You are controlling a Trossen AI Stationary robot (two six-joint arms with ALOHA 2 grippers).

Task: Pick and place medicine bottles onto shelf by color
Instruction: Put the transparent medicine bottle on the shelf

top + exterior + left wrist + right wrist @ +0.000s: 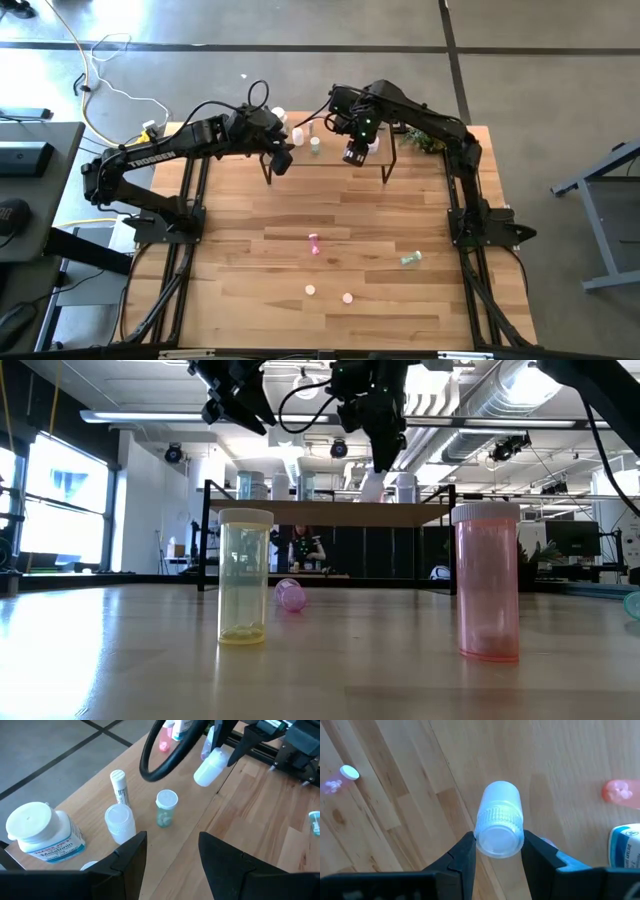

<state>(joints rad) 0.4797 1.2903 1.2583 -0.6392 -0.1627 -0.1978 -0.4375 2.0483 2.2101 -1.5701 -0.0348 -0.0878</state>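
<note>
Right wrist view shows the right gripper (498, 851) clamped on a white bottle (499, 820), one finger on each flank just behind the ribbed cap. Cap end faces the wrist camera, long axis running out between the fingers and away from the lens. Gripped across the width, probably so that the base can go down first on the shelf (330, 158).

High view puts that gripper (356, 152) at about 12 o'clock on the tabletop, over the shelf's right half, bottle (357, 155) carried in the air. Seen from the left wrist, same bottle (212, 766) hangs tilted, just above the board.

Left gripper (283, 160) waits at roughly 11 o'clock over the shelf's left end, fingers (131, 854) apart and empty. Below it stand a wide white jar (42, 835), a white bottle (120, 822), a slim white tube (119, 787) and a small green vial (166, 808), all upright, whites apparently grouped together.

Still loose toward 6 o'clock: a pink bottle (315, 243) lying on its side near centre, a green bottle (411, 259) also lying at 4 o'clock, plus a yellow vial (244, 576) and a pink vial (488, 582) standing upright near the front edge.
</note>
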